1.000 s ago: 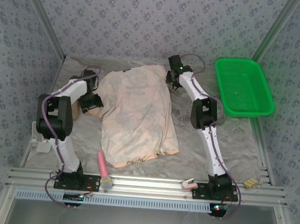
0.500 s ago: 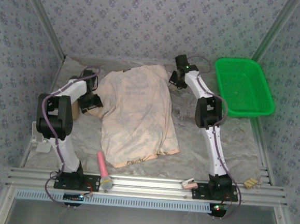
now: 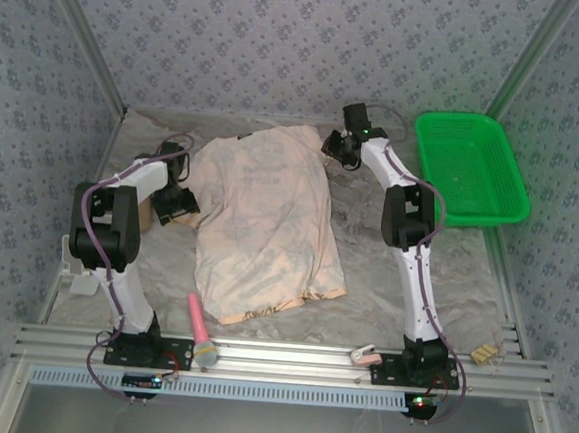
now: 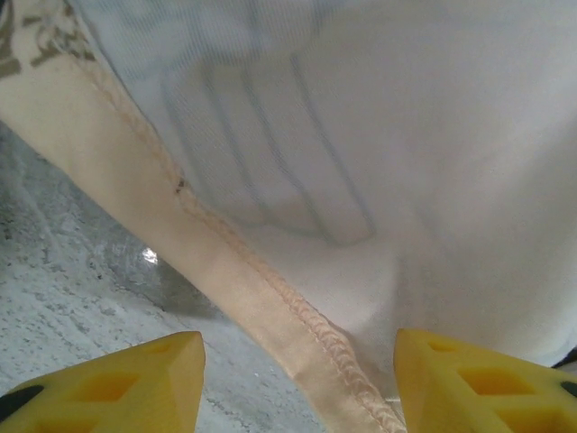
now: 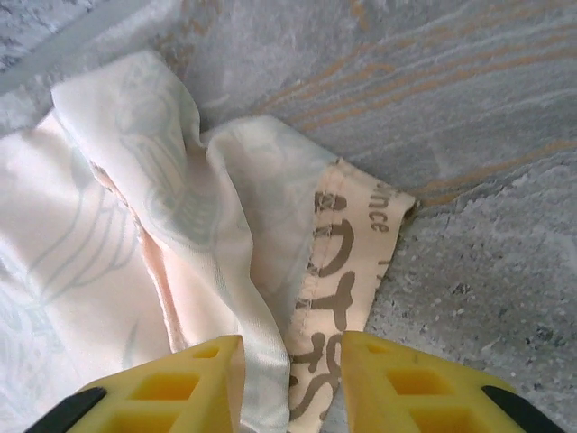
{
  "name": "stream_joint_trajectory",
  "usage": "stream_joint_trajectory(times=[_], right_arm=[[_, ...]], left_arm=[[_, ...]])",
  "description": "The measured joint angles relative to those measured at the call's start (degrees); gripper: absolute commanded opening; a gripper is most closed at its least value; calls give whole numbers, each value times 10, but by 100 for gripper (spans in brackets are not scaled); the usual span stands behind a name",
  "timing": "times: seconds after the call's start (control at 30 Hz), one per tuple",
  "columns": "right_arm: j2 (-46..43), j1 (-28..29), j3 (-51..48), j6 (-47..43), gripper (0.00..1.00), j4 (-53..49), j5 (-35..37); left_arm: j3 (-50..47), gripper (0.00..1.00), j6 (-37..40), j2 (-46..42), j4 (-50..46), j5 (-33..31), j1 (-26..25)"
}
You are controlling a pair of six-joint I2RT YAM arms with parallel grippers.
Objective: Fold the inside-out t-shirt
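The left arm [image 3: 108, 224] folds at its elbow near the table's [image 3: 465, 281] left edge, the left gripper [image 3: 177, 198] [image 4: 297, 361] spread wide. The right arm [image 3: 410, 218] reaches toward the far edge, the right gripper [image 3: 337, 146] [image 5: 288, 361] narrowly parted.

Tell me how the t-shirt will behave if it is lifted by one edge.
The t-shirt looks thin and floppy, lying flat with soft wrinkles, so it would probably sag from any lifted edge. Its corner is bunched in loose folds, so the layers may slip apart. The stitched hem looks like the firmest place to grip.
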Motion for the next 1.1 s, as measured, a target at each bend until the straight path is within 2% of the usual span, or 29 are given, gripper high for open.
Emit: stream_joint_trajectory(times=[0.03,0.07,0.4,0.47,0.53,0.6,0.73,1.1], right_arm=[[0,0,1,7,60,5,0],[1,-1,1,10,61,8,0],[42,-1,45,97,52,-1,14],[43,0,45,107,44,-7,22],[44,0,45,119,28,-8,22],[50,1,45,134,17,-9,23],[59,-6,53,153,1,-9,6],[58,-11,43,129,0,29,-10]], left_arm=[[0,57,0,0,1,3,0],[-1,57,-1,0,3,3,0],[-5,57,-1,-1,10,7,0],[-5,57,-1,-2,10,11,0],[-5,57,1,-3,10,14,0],[-5,57,1,-3,10,16,0],[-5,57,1,-3,10,18,0],[-6,57,5,-3,10,18,0]])
